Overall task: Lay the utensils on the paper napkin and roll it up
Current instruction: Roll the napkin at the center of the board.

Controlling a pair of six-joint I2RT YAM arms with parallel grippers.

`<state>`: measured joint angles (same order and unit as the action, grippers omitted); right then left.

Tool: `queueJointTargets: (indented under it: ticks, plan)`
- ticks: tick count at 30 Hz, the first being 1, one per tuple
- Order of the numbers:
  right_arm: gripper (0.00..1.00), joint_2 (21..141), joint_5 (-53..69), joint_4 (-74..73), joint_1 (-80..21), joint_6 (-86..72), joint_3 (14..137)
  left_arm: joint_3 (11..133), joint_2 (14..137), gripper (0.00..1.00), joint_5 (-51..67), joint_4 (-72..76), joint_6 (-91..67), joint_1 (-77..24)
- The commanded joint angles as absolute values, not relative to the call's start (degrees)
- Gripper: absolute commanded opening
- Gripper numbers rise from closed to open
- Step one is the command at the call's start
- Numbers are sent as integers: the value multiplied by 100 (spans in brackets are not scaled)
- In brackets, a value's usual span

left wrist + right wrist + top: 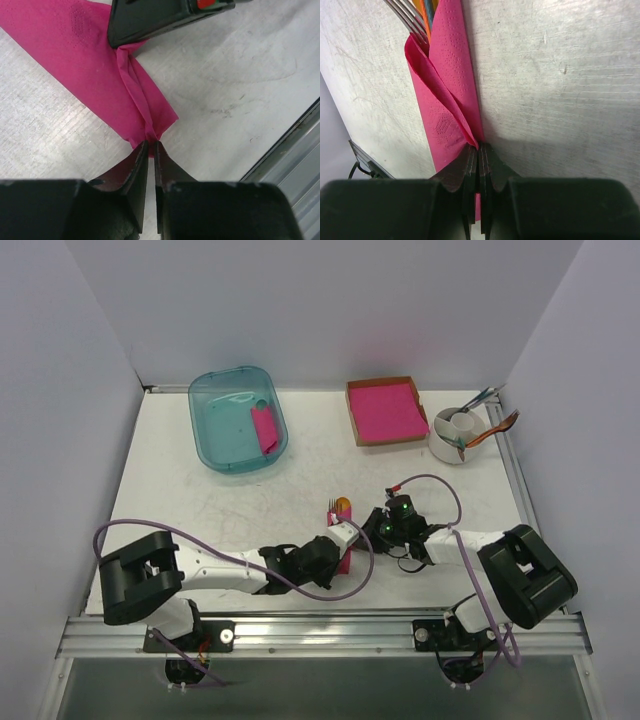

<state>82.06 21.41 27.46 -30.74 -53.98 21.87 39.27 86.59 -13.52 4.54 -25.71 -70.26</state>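
Top view: thin magenta-pink paper napkin [345,562] is folded into a narrow strip, lower centre of the white worktop [200,500]. A small silver-grey fork [332,506] and a small orange spoon [344,505] poke out of its upper end. Left pincer [339,540] sits on the strip, right pincer [370,526] touches it from the right. Upper left is a translucent teal plastic tub [215,430], upper centre-right a brown cardboard tray of pink sheets [385,410], and at the far right a round white cup [448,447] with teal-handled cutlery. Left wrist view: left pincer [151,146] jaws narrow, nipping a raised crease at the napkin [85,75] corner, frame centre. The right arm's black housing [160,20] is at the top edge. Right wrist view: right pincer [479,149] jaws pressed together on the napkin's [450,75] overlapping edge. Fork tines [405,12] and spoon handle [424,12] are tucked into the fold, upper left.
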Motion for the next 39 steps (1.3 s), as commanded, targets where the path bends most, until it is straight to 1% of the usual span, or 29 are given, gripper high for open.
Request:
queueJointTargets:
  ticks: [1, 6, 11, 14, 17, 20, 21, 24, 27, 30, 32, 35, 39]
  plan:
    - [0, 8341, 1740, 2487, -3023, -5344, 2065, 4245, 8754, 18, -1836, -219, -2478, -7259]
    - [0, 8350, 1732, 2505, -3023, -5361, 2057, 4219, 8728, 19, -1784, -263, -2610, -7295]
    - [0, 8332, 1731, 2496, -3023, -5379, 2057, 3974, 8228, 24, -1740, -255, -2716, -7277]
    - [0, 8288, 1731, 2487, -3032, -5388, 2039, 3745, 7736, 24, -1539, -115, -2724, -7059]
    - [0, 8183, 1723, 2470, -3023, -5414, 1995, 3656, 7436, 24, -1187, -88, -2786, -6523]
    - [0, 8034, 1696, 2373, -3023, -5397, 1986, 3709, 7348, 33, -1178, -176, -2795, -6249]
    - [0, 7998, 1661, 2286, -3015, -5362, 1986, 3805, 7409, 38, -1186, -176, -2795, -6223]
    - [0, 7805, 1600, 2145, -3032, -5317, 1969, 4085, 7759, 48, -1187, -263, -2839, -6039]
    - [0, 7594, 1565, 2040, -3041, -5309, 1907, 4254, 8128, 54, -985, -159, -2892, -5880]
    - [0, 7392, 1529, 2004, -3102, -5379, 1767, 4420, 8366, 57, -818, 121, -2900, -5827]
    - [0, 7217, 1442, 2004, -3190, -5484, 1670, 4605, 8463, 62, -800, 132, -2874, -5827]
    - [0, 6926, 1197, 1969, -3453, -5659, 1503, 4798, 8587, 68, -809, 158, -2830, -5810]
    - [0, 6619, 906, 1899, -3700, -5774, 1354, 5245, 8902, 74, -538, 132, -2707, -5661]
